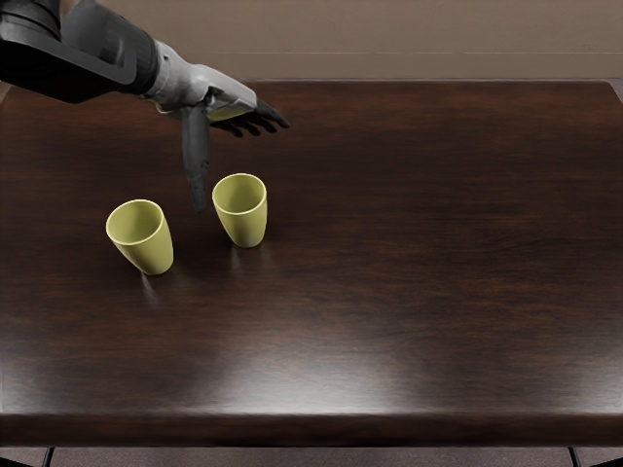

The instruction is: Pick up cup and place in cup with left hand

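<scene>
- Looking down at a slant, we see two yellow-green cups standing upright and apart on the dark wooden worktop (419, 253), both in the left half of the view.
- One, the left cup (154, 255), sits a little closer to the front edge; we see into its open mouth.
- The other, the right cup (247, 227), stands just to its right and slightly farther back, its mouth also facing up.
- Neither cup is inside the other, and we make out a gap between their walls.
- Above and behind them, we have the left robot hand (218, 93), its grey and black arm (122, 58) entering from the upper left.
- We read this robot hand as open: the dark fingers (255, 117) reach out to the right, while the thumb (197, 156) points down, its tip near the rim of the right cup.
- Under the palm we notice a small yellowish patch, but we cannot tell what it is.
- Behind the worktop's far edge, we see a plain brown surface (389, 39).
</scene>
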{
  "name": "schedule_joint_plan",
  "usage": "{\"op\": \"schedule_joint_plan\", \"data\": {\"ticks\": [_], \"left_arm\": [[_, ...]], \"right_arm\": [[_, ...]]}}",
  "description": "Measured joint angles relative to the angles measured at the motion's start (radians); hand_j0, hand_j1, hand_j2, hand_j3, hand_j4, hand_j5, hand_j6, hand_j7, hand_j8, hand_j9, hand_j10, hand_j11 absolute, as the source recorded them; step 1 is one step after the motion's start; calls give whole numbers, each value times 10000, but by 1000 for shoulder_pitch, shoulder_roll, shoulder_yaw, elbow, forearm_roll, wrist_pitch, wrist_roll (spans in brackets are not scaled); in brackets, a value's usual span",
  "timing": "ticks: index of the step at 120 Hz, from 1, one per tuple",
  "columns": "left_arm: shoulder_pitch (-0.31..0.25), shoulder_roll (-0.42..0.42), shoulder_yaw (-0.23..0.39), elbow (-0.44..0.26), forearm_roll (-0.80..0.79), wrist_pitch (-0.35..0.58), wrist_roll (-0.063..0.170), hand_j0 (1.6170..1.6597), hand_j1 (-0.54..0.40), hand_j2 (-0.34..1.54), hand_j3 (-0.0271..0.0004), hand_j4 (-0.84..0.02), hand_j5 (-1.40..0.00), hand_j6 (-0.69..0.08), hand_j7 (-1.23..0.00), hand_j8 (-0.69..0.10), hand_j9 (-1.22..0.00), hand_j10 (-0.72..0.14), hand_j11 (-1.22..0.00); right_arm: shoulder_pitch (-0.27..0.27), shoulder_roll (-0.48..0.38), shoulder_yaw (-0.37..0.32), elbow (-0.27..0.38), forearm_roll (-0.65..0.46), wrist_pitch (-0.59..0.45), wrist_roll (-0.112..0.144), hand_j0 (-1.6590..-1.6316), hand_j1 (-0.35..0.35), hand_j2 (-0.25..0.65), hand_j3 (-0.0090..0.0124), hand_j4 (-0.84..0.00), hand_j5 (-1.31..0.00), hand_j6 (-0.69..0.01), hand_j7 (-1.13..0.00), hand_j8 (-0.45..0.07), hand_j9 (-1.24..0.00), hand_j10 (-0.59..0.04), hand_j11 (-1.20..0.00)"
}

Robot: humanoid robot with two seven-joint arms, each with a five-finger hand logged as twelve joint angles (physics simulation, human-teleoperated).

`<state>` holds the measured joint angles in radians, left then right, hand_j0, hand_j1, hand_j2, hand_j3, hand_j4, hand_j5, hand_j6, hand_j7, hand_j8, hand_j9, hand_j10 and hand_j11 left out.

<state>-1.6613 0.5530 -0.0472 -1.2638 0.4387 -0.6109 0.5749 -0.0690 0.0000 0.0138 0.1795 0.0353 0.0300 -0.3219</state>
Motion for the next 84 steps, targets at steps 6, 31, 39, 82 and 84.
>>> {"op": "schedule_joint_plan", "data": {"ticks": [6,31,39,82,84], "left_arm": [[0,-14,23,-8,7,1,1,16581,3431,11,0,-69,-69,-74,-68,-72,-68,-64,-67],[3,-44,69,-23,31,86,1,16581,3425,12,0,-75,-76,-81,-75,-78,-75,-71,-74],[11,-56,72,-24,42,117,-1,16581,3425,13,0,-75,-76,-81,-75,-78,-74,-70,-74],[57,-111,91,-18,190,230,-7,16581,3417,17,0,-84,-87,-90,-86,-88,-85,-80,-85],[57,-112,93,-18,196,234,-7,16581,3416,17,0,-83,-87,-90,-86,-88,-85,-80,-85]], "right_arm": [[0,0,0,0,0,0,0,-16581,-3490,-1,0,-1,0,-2,0,-1,0,-1,0],[0,0,0,0,0,0,0,-16581,-3490,-1,0,-1,0,-2,0,-1,0,-1,0],[0,0,0,0,0,0,0,-16581,-3490,0,0,-1,0,-2,0,-1,0,-1,0],[0,0,0,0,0,0,0,-16581,-3490,0,0,-1,0,-2,0,-1,0,-1,0],[0,0,0,0,0,0,0,-16581,-3491,0,0,-1,0,-2,0,-1,0,-1,0]]}}
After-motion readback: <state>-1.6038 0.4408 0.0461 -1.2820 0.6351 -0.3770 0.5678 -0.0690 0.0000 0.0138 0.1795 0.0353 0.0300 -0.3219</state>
